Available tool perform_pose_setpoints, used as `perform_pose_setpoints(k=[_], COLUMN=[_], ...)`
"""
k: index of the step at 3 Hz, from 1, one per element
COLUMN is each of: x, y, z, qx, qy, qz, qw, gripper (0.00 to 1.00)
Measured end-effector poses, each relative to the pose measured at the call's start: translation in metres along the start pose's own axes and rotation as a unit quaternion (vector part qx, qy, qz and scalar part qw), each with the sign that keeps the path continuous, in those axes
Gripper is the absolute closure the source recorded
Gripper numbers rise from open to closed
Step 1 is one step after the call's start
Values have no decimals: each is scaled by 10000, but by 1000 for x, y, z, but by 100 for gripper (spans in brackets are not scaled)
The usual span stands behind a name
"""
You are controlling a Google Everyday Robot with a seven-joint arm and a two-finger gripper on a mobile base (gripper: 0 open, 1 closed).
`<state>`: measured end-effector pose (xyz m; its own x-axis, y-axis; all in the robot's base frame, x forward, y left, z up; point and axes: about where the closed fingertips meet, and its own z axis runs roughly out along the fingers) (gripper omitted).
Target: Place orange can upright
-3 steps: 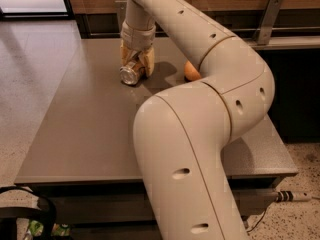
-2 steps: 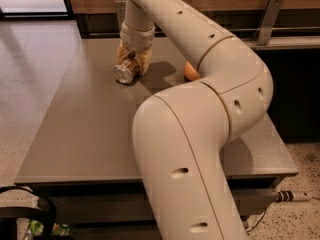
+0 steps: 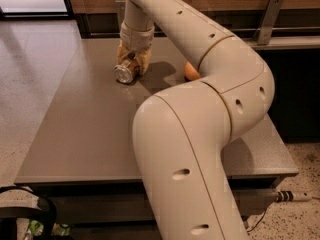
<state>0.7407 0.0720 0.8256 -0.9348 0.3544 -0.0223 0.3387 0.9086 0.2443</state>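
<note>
The orange can (image 3: 124, 73) lies tilted at the far side of the grey table (image 3: 85, 134), its silver end facing me and down to the left. My gripper (image 3: 132, 64) comes down from above on it, its tan fingers (image 3: 144, 60) closed on both sides of the can's body. The can's lower end is at or just above the table top; I cannot tell whether it touches. Most of the can's body is hidden by the fingers.
A round orange fruit (image 3: 190, 71) sits on the table to the right of the can, half hidden behind my arm (image 3: 220, 84). A wooden wall with a metal bracket (image 3: 266, 19) runs behind the table. The table ends at the left.
The gripper has closed on the can. The can stays tilted in the fingers.
</note>
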Motion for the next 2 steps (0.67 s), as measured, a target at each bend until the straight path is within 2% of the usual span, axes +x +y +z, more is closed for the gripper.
perform_pose_setpoints(k=[1, 2], x=[-8, -11], y=[-16, -44], z=[-23, -50], qx=[-56, -218], qy=[-370, -761], qz=[52, 188], qw=[9993, 9967], gripper=[100, 100])
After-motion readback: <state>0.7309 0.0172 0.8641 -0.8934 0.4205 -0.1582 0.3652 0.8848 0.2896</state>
